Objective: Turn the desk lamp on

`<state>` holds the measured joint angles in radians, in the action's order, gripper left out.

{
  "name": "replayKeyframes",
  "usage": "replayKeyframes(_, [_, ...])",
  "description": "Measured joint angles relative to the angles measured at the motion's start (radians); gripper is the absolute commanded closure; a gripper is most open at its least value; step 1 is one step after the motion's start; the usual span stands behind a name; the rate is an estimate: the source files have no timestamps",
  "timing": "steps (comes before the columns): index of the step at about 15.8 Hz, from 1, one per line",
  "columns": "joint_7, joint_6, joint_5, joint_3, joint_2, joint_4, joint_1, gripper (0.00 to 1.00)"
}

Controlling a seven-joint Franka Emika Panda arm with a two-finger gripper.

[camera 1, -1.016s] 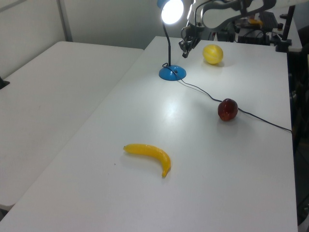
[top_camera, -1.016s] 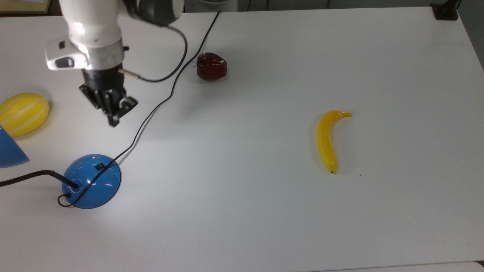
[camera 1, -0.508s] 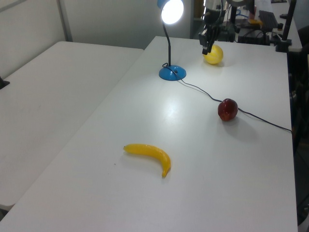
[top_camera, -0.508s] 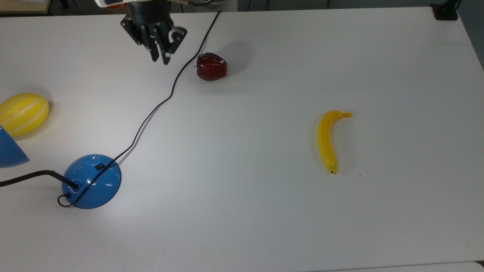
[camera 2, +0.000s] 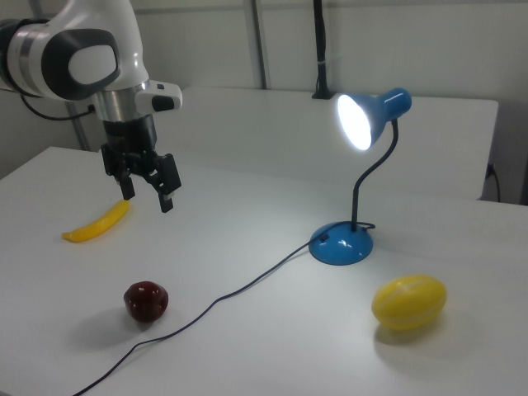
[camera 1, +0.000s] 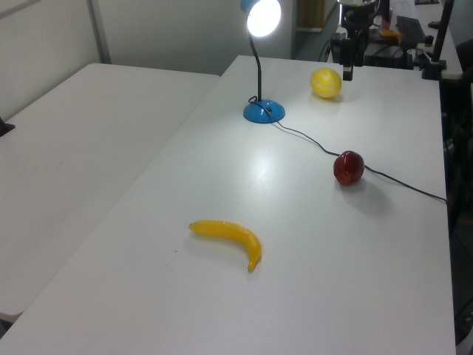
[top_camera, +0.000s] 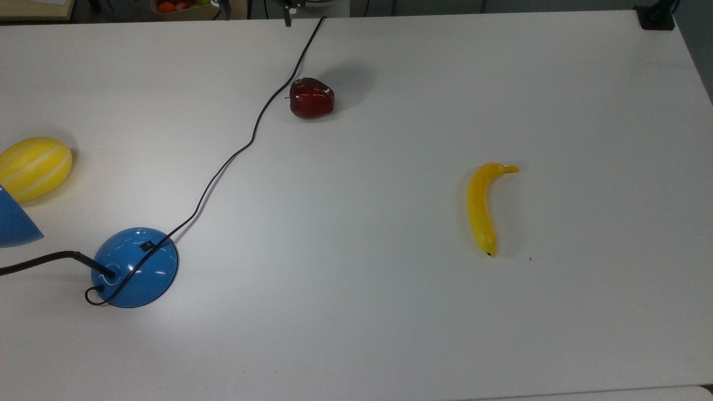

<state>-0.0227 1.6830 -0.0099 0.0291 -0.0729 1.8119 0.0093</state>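
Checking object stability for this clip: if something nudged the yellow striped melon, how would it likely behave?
The yellow striped melon is a smooth oval lying on its side on the bare table, so it would probably roll. Its glossy skin looks slippery for two fingers.

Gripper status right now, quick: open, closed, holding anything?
Gripper: open, fingers spread apart and holding nothing; it hangs in the air above the table, well away from the lit desk lamp.
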Motion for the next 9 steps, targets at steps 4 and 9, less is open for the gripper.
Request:
replayKeyframes(4, [0.019, -0.011, 0.000, 0.000, 0.000, 0.002, 0.000, 0.00])
replayKeyframes(9, [0.024, -0.019, -0.001, 0.000, 0.000, 0.001, -0.001, 0.00])
